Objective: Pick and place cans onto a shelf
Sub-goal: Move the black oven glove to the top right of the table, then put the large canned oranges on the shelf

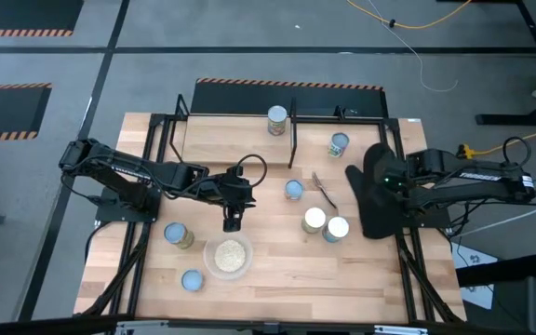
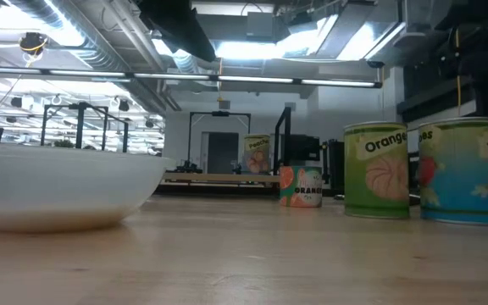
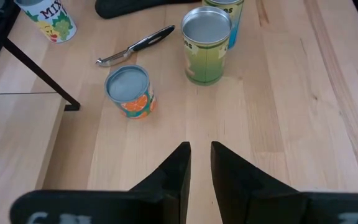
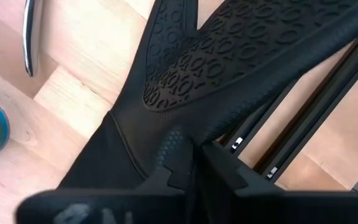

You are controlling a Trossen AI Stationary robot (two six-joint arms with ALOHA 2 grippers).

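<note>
Several cans stand on the table: an orange-labelled one [image 1: 293,190] [image 3: 129,92], a green one [image 1: 314,221] [image 3: 206,43] with a blue one [image 1: 336,229] just to its right, and two near the left edge [image 1: 177,234] [image 1: 192,279]. One can [image 1: 276,120] stands on the shelf board [image 1: 235,140]. Another [image 1: 339,144] stands near the shelf's right end. My left gripper [image 1: 234,221] [image 3: 201,163] hovers over bare wood left of the orange can, empty, fingers almost together. My right gripper [image 1: 386,179] [image 4: 194,171] is at the table's right side, shut on a black mitt [image 1: 368,197]. My right gripper pinches the black mitt between its two fingers at the mitt's smooth narrow part [image 4: 166,146]. The patterned wide part [image 4: 229,50] spreads away beyond the fingertips, over the black frame rails. I cannot tell whether the mitt is lifted clear.
A clear bowl of pale grain [image 1: 228,256] [image 2: 58,186] sits just near of my left gripper. A metal peeler [image 1: 324,190] [image 3: 135,46] lies between the orange can and the mitt. Black shelf posts [image 1: 292,140] [image 3: 30,62] rise beside the board.
</note>
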